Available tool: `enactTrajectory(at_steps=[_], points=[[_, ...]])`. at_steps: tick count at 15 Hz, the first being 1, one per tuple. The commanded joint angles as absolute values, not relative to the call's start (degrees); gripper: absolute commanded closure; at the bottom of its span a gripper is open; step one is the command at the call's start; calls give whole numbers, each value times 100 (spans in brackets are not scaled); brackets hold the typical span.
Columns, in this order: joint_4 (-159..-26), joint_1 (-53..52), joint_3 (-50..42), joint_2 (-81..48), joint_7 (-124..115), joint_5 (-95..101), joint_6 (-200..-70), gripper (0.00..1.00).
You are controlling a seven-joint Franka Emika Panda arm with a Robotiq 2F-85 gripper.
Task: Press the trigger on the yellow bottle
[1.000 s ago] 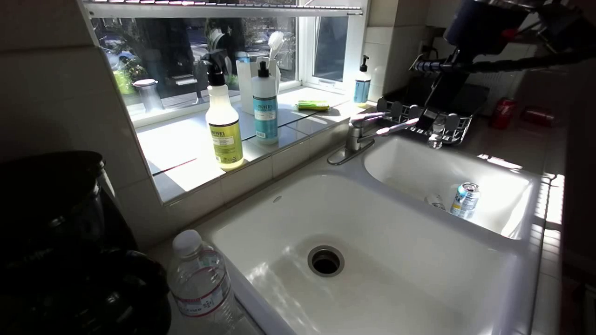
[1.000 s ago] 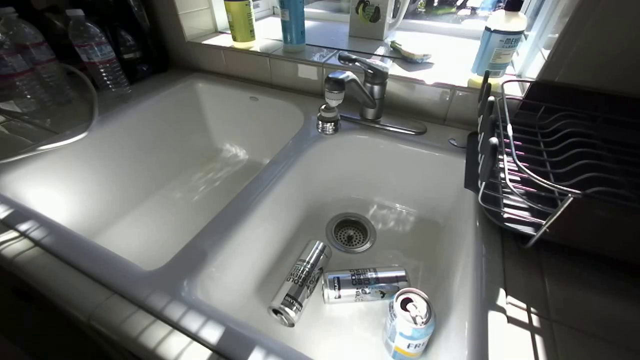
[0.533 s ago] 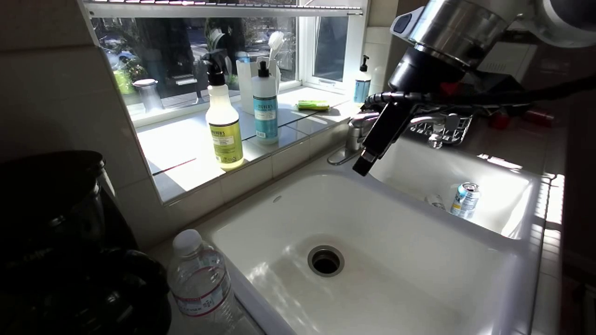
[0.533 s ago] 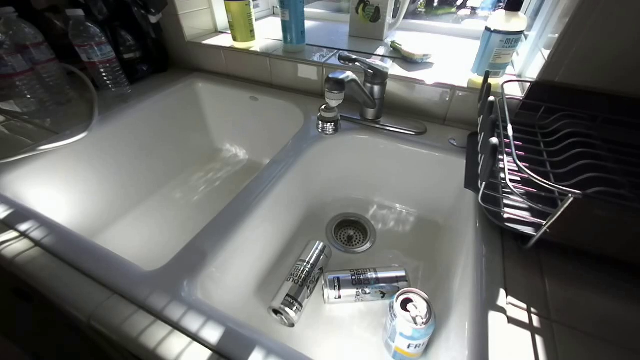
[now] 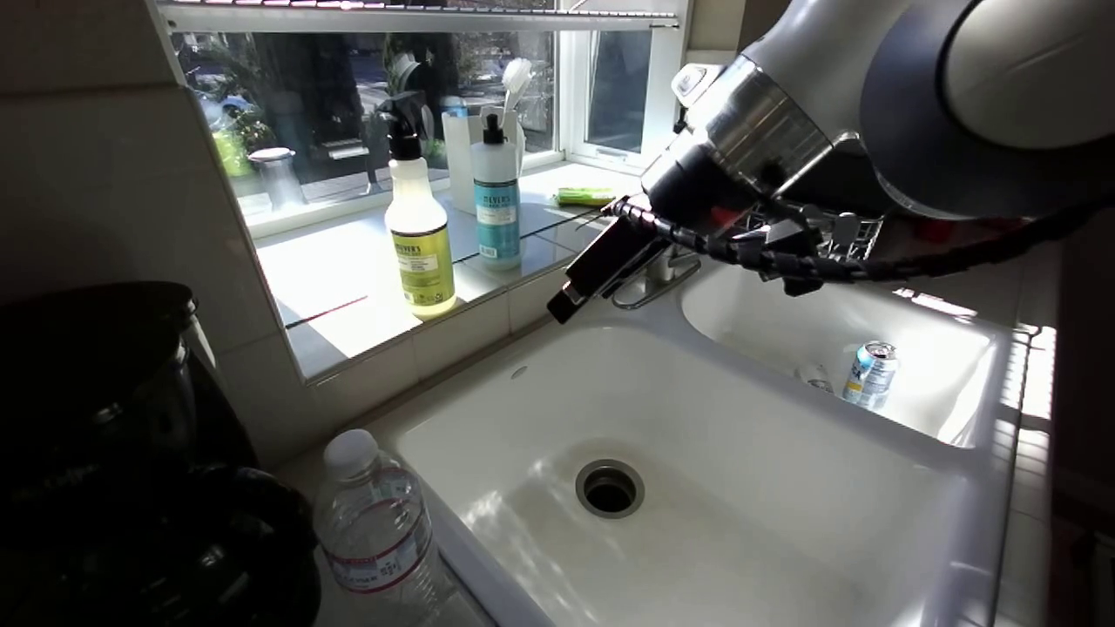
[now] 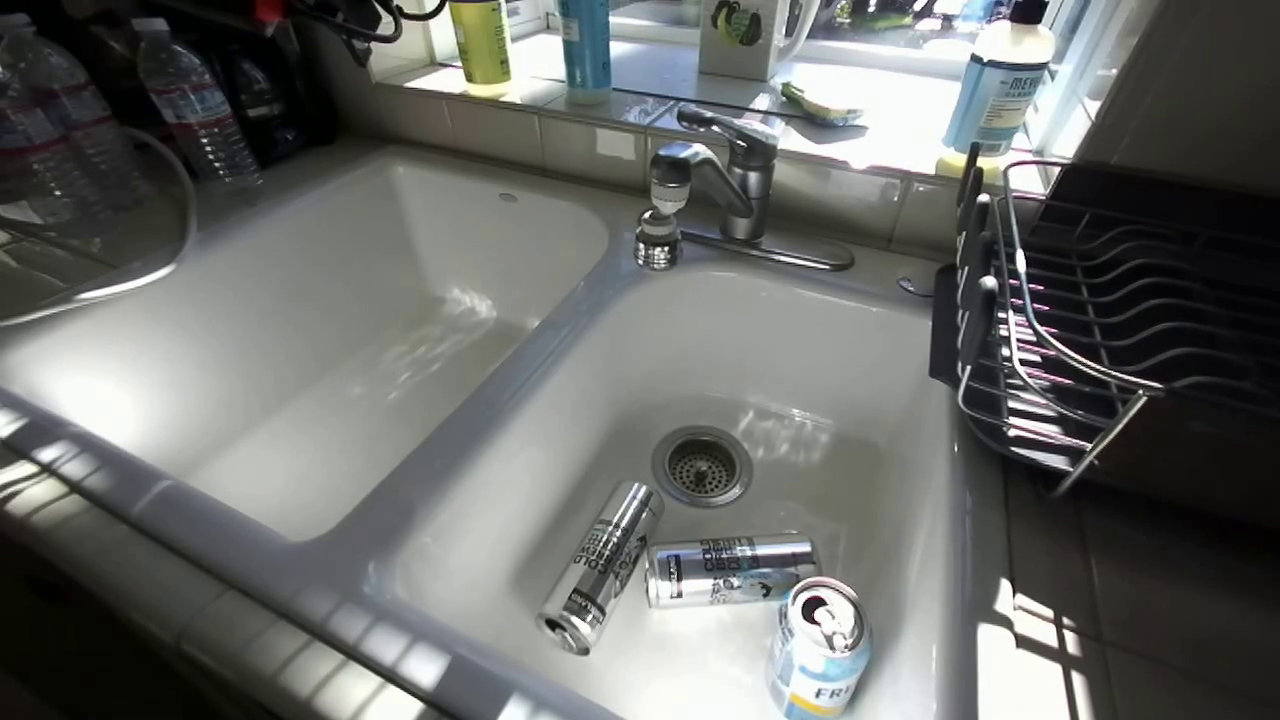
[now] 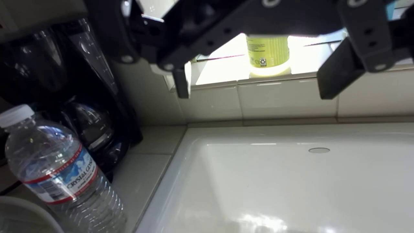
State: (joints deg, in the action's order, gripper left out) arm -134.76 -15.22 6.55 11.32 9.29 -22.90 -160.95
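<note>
The yellow bottle [image 5: 422,261] stands upright on the sunlit window sill, near its front edge. Its black trigger [image 5: 402,135] is on top, in an exterior view. Only the bottle's lower part shows in the wrist view [image 7: 269,53], where the gripper's body hides the top and the trigger. My gripper [image 7: 262,84] is open and empty, its fingers wide apart, with the bottle beyond the gap. In an exterior view the gripper [image 5: 568,301] is right of the bottle, apart from it, pointing down-left over the sink's back edge.
A teal bottle [image 5: 497,218] stands on the sill right of the yellow one. A water bottle [image 7: 61,168] and a black coffee maker [image 7: 97,119] stand at the sink's left. The faucet [image 6: 755,175], dish rack [image 6: 1060,330] and several cans [image 6: 735,570] are farther right.
My arm has come down and swung left toward the yellow bottle in an exterior view. Black cabling now shows at the top left of an exterior view. The bottles have not moved.
</note>
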Motion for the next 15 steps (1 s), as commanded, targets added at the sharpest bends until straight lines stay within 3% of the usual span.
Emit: enactTrajectory(at_steps=[1, 8, 15], points=[[-13473, -1521, 649, 1165, 929, -2290, -16090, 0], [-13472, -1520, 638, 1231, 928, -2290, -16082, 0], [-12839, -1917, 504, 740, 2424, -2724, -16431, 0]])
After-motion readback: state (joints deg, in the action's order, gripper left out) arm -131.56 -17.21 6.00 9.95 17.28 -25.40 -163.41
